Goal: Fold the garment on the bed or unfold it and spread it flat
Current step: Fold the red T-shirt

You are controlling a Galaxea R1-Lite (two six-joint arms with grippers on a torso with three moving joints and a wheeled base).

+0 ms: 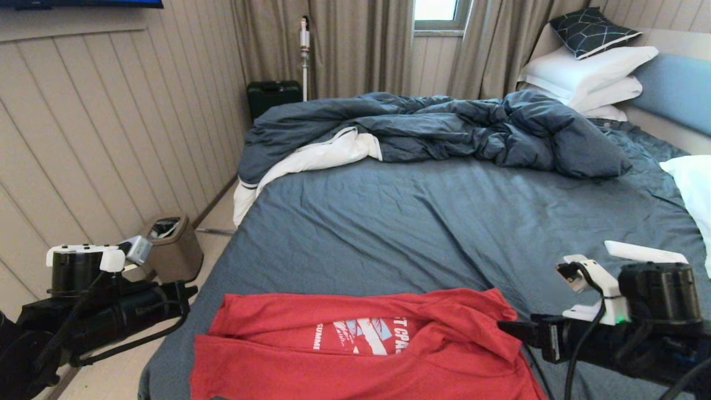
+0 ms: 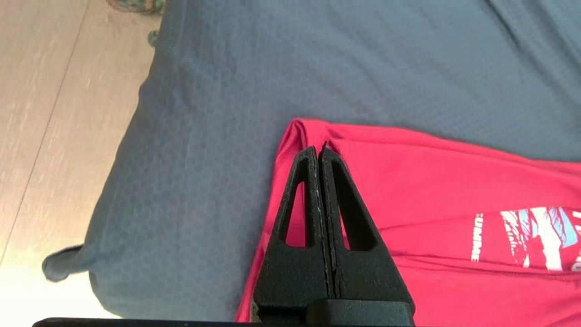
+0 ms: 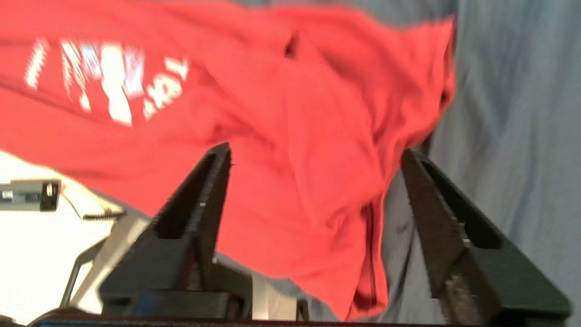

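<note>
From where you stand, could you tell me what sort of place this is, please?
Most likely a bedroom, perhaps a guest room: a large bed with a rumpled duvet and stacked pillows against a padded headboard, curtains over a window, and a small bin on the floor.

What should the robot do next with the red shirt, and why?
Probably lower the open right end effector onto the rumpled right edge of the red T-shirt and pinch it, since that side lies bunched on the bed. The shut left end effector holds nothing.
</note>
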